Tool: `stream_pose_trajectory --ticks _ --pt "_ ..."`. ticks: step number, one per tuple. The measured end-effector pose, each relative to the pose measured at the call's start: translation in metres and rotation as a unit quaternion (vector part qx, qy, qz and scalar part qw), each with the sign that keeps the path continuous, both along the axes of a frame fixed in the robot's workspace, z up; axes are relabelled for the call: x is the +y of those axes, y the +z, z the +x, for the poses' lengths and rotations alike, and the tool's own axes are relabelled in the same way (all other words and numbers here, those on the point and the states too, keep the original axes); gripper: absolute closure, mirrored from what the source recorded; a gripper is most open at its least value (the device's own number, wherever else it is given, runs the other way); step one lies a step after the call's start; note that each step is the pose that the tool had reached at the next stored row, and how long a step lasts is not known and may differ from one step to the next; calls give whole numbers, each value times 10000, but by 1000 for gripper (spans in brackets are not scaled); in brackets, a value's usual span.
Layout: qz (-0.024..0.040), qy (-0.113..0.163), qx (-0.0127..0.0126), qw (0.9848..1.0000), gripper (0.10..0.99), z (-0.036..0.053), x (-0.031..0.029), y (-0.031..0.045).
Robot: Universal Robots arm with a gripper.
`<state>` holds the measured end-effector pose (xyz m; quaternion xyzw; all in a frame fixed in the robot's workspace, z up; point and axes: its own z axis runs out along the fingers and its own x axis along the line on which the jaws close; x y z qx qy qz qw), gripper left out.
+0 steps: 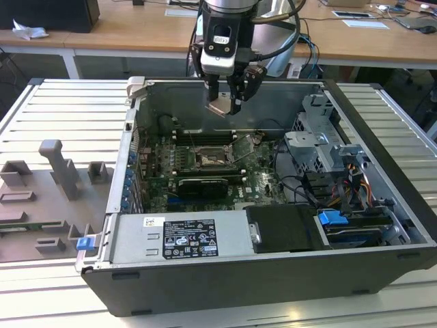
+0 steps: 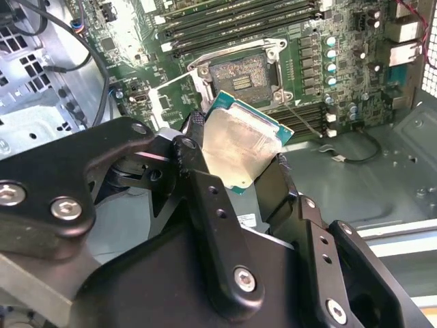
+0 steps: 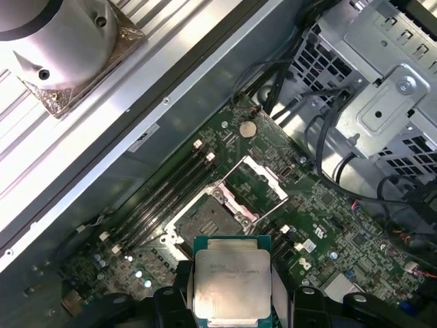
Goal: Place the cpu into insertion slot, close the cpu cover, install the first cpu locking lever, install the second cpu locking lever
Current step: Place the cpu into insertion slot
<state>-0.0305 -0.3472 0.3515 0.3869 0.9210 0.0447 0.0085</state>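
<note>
- at the exterior view's left, one grey fixture tray (image 1: 41, 205) lies outside the case; it plays no part in this step.
- upper middle of the exterior view: one gripper (image 1: 225, 102) hangs over the open case (image 1: 225, 287), its two fingers (image 2: 194, 154) clenched on the cpu (image 1: 222, 106) by two opposite edges.
- there is one cpu, held in the air well above the board and not in the socket; its silvery face shows in both wrist views (image 3: 231, 283).
- middle of the exterior view: one slot (image 1: 210, 158) sits open and bare on the green board, apart from the chip.
- just toward the exterior view's right of the slot, one cover (image 1: 242, 147) stands swung up on its hinge, so the way down looks free.
- one thin lever wire (image 2: 304, 119) shows beside the socket in the second wrist view; i cannot tell where a second one lies.
- to do the placing well, i judge the chip should be brought level, its edges squared to the socket rim, and lowered straight with no sliding, staying off the raised cover.
- i would let go only once it rests flat; pressing or dropping it skewed risks the contacts.
- at the exterior view's right, one drive cage (image 1: 321, 147) stands well clear.
</note>
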Motion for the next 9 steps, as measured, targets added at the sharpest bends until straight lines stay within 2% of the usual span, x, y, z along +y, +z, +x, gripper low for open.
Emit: stream_pose_trajectory --ticks 9 --pt "0 -382 0 9993 545 0 0 -4"
